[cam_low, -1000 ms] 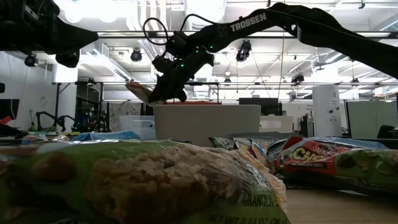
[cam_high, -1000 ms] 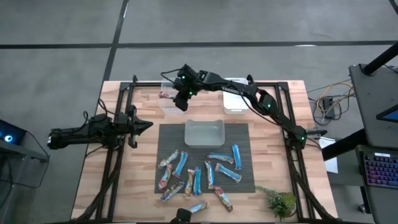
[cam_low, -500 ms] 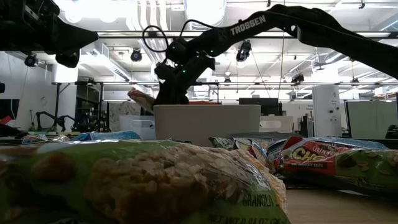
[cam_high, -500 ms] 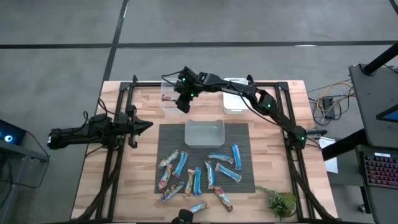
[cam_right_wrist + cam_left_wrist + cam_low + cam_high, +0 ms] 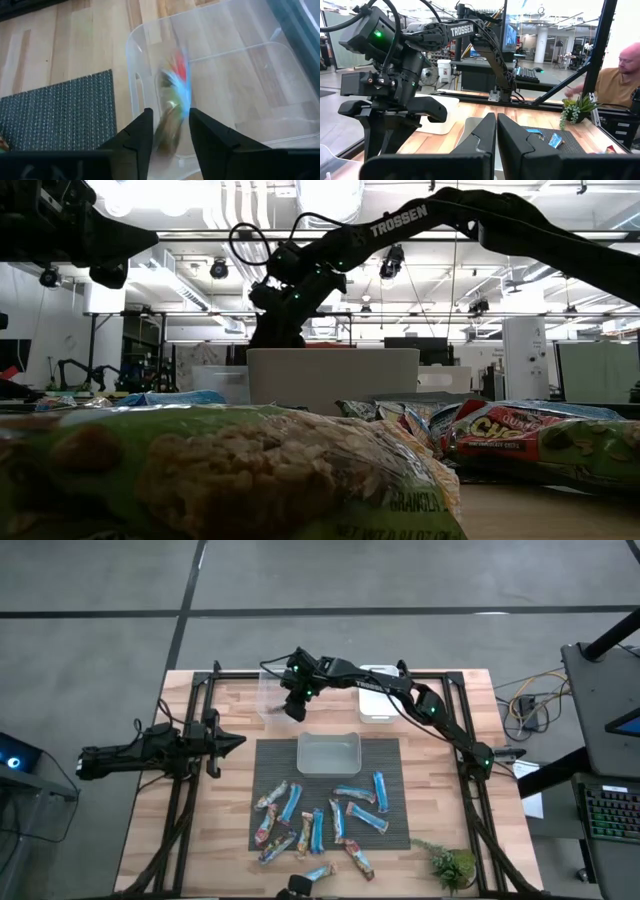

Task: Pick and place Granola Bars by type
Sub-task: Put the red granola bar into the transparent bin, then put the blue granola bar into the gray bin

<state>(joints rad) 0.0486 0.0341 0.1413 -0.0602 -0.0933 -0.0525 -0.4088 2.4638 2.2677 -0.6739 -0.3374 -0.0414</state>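
Multicoloured bar (image 5: 172, 107) blurred between right gripper's (image 5: 169, 132) parted fingers, over tub (image 5: 240, 85)

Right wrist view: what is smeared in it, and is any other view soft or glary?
Right wrist view: a granola bar is a motion-blurred streak between the open fingers of the right gripper, over the clear tub, itself sharp. Low view: the nearest bars are out of focus, and the ceiling lights glare behind a silhouetted arm. High view: evenly lit.
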